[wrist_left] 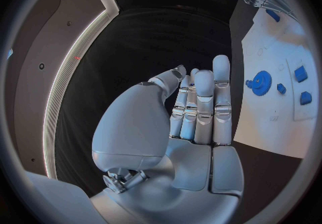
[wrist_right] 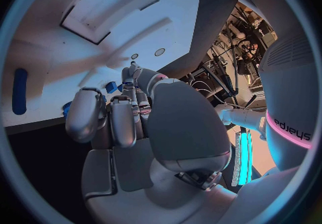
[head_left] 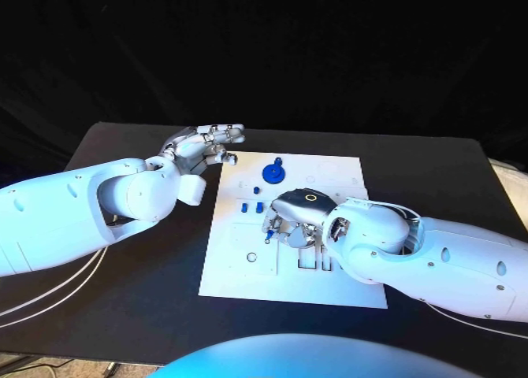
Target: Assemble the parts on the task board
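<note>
A black table [head_left: 128, 283] is seen from above, its far edge running near twelve o'clock and its near corners cut off toward seven and five o'clock. A white task board [head_left: 247, 276] is laid flat on it at the centre, its long sides running from twelve toward six o'clock, slightly slanted. The board is also seen in the left wrist view [wrist_left: 268, 116] against the dark table top. Thin white cables [head_left: 48, 295] are seen across the table's surface toward eight o'clock, near the edge.

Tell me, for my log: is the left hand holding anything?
No: the left hand is empty, fingers straight, beside the board.
</note>
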`<state>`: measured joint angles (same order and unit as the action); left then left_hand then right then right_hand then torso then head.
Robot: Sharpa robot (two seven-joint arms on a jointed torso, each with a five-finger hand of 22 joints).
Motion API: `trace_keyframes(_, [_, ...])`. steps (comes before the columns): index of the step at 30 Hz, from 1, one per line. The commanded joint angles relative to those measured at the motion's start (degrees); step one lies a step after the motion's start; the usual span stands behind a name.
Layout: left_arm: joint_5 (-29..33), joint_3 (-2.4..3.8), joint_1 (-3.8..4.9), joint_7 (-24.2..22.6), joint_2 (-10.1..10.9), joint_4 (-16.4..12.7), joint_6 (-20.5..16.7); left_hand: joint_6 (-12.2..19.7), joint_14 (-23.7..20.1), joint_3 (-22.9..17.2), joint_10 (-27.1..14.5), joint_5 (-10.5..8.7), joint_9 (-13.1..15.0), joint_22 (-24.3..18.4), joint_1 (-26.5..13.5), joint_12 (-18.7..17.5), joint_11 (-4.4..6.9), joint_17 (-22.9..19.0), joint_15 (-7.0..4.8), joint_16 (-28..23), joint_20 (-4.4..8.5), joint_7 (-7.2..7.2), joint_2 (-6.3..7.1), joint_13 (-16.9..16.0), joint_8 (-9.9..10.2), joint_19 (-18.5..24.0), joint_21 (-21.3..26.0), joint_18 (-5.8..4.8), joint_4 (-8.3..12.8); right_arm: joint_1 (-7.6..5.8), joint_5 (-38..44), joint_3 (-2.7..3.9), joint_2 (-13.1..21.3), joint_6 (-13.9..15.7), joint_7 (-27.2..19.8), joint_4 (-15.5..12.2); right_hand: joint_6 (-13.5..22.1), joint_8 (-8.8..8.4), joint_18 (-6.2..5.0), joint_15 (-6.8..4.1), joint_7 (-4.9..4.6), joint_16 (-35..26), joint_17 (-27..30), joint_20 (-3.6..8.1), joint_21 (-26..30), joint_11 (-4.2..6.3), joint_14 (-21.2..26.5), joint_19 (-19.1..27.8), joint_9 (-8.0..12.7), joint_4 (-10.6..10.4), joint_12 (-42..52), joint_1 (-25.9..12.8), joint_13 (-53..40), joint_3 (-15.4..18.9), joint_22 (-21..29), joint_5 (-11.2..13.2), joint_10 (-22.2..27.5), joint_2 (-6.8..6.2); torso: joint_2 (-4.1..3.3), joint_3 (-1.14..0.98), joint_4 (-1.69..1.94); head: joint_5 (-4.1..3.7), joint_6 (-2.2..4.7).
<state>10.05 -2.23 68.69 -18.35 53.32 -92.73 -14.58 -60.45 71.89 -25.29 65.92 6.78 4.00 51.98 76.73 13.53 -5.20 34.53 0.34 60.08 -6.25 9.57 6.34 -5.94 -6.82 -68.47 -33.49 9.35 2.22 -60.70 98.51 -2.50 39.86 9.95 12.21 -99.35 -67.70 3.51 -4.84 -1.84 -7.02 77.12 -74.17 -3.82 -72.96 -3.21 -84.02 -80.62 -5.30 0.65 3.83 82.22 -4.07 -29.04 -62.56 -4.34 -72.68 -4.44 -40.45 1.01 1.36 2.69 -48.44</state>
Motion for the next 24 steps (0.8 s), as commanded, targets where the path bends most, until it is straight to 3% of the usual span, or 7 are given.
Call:
trace_keyframes(1, [-0.5, 0.04, 0.01, -0.1, -0.1, -0.1, 1.5, 0.2, -0.5, 0.3, -0.4, -0.17, -0.1, -0.1, 0.7, 0.3, 0.02, -0.1, 0.08, -0.2, 0.04, 0.01, 0.10, -0.1, -0.3, 0.1, 0.4, 1.12, 0.0, 0.16, 0.2, -0.04, -0.2, -2.1, -0.4, 0.0, 0.2, 0.32, -0.56, 0.42, -0.35, 0.3, 0.1, -0.32, 0.0, -0.23, -3.3, -0.1, -0.1, 0.1, -0.2, -0.7, 0.1, -0.4, 0.1, -0.4, 0.2, -0.06, 0.00, 0.01, 0.00, 0.05, -0.16])
trace_keyframes(24, [-0.7, 0.04, 0.01, 0.1, -0.1, -0.2, 1.7, 0.3, -0.5, 0.4, -0.5, -0.17, -0.1, -0.1, 0.7, 0.3, -0.03, -0.2, 0.11, -0.3, 0.03, 0.07, 0.09, 0.0, -0.3, 0.1, 0.4, 1.11, 0.0, 0.63, 1.6, -0.23, -1.7, -3.8, 0.6, 1.6, 0.2, 0.33, -0.55, 0.48, -0.39, 0.3, 0.1, -0.37, 0.0, -0.28, -3.3, -0.1, -0.1, 0.1, -0.1, -1.1, 0.1, -0.4, 0.1, -0.2, 0.3, -0.07, 0.02, 0.00, 0.02, 0.14, -0.69])
